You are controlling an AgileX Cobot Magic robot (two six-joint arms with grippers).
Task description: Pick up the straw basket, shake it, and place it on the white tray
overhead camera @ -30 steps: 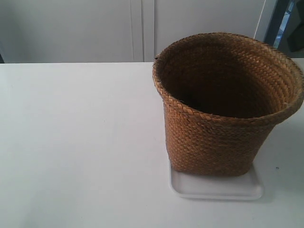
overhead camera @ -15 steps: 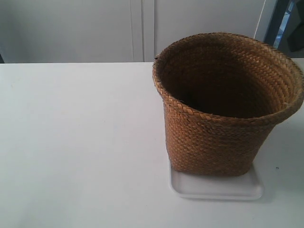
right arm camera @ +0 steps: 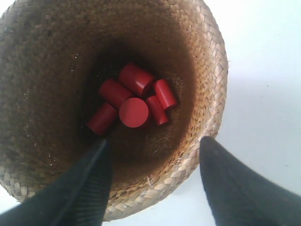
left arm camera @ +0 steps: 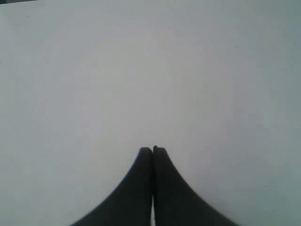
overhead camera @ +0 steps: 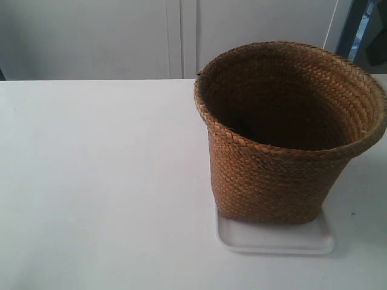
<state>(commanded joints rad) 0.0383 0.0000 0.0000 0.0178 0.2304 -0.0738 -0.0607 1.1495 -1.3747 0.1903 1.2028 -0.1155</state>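
Your table [overhead camera: 91, 181] carries the basket [overhead camera: 272, 175] toward 3 o'clock, upright on the tray [overhead camera: 272, 241]. Your right claw [right arm camera: 156, 140] is half open over the basket's rim, holding nothing. Your left claw [left arm camera: 152, 149] is pinched together, empty. Red cylinders [right arm camera: 134, 113] lie inside the basket.

Partly out of sight
The straw basket [overhead camera: 272, 175] covers most of the white tray [overhead camera: 275, 243]; its rim runs past the right wrist view's edge.
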